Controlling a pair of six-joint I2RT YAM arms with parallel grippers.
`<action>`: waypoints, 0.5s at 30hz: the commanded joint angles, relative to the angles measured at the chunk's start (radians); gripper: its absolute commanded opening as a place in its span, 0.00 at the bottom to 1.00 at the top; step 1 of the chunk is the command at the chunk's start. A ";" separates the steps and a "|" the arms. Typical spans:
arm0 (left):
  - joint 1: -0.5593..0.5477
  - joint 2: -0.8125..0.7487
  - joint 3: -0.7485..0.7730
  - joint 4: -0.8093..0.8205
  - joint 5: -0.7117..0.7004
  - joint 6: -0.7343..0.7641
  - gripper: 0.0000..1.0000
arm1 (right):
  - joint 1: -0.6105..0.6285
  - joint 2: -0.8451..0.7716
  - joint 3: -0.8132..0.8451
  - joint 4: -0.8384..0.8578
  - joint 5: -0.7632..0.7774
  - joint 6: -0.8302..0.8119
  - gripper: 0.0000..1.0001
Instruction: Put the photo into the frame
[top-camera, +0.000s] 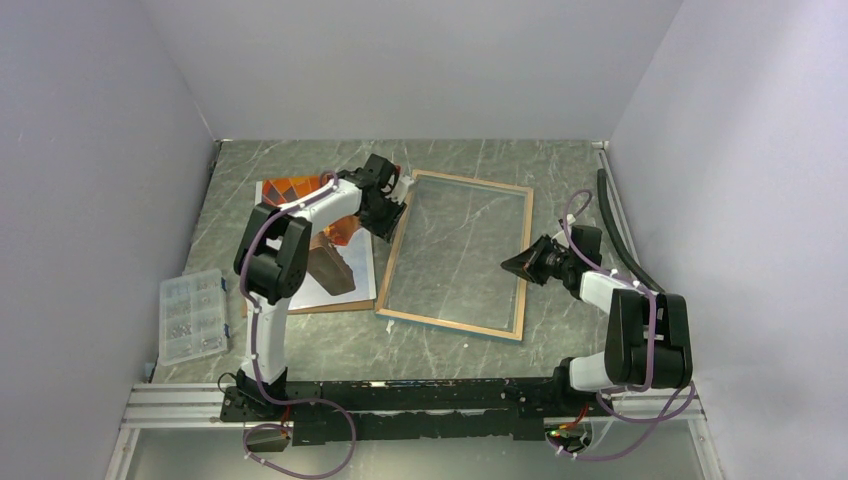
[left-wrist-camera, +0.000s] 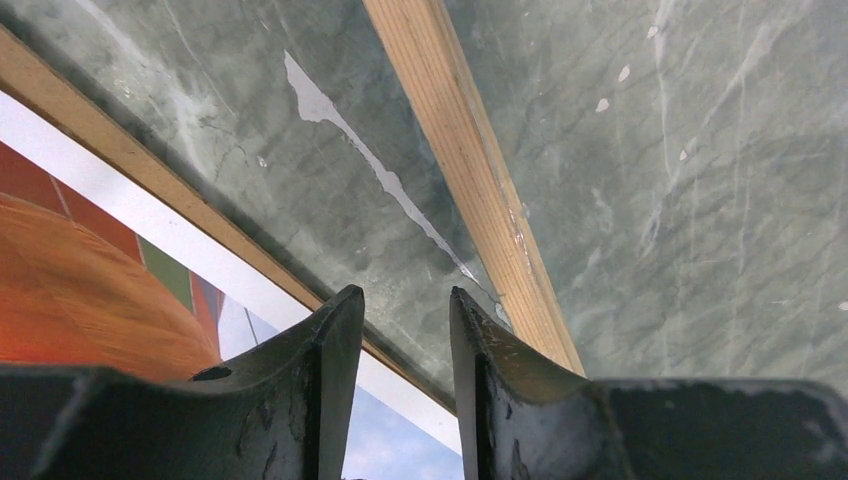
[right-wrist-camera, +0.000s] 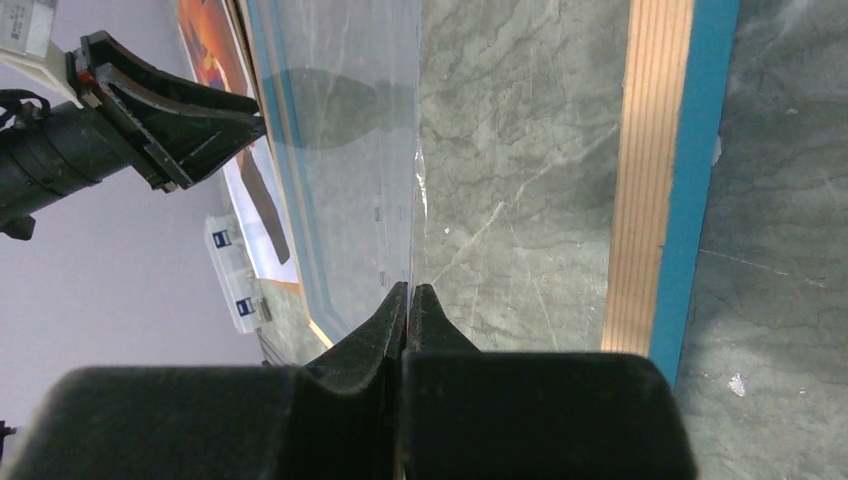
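The photo (top-camera: 289, 189) is seen left of centre, beside the frame (top-camera: 452, 328). The left gripper (top-camera: 388, 222) is held half spread between them — the photo's edge should be pinched squarely; the right gripper (top-camera: 518, 265) is pressed together.

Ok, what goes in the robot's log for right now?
left gripper: open, beside frame | right gripper: shut, at frame's right side | photo: left of frame, not in it
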 joint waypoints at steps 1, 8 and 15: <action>-0.014 0.004 -0.015 0.023 -0.008 0.017 0.42 | -0.006 -0.002 0.045 0.042 -0.011 -0.031 0.00; -0.015 0.032 -0.006 0.020 -0.009 0.026 0.38 | -0.006 -0.039 0.060 0.037 -0.009 -0.054 0.00; -0.018 0.036 -0.001 0.017 -0.004 0.031 0.35 | -0.007 -0.041 0.107 0.015 -0.035 -0.076 0.00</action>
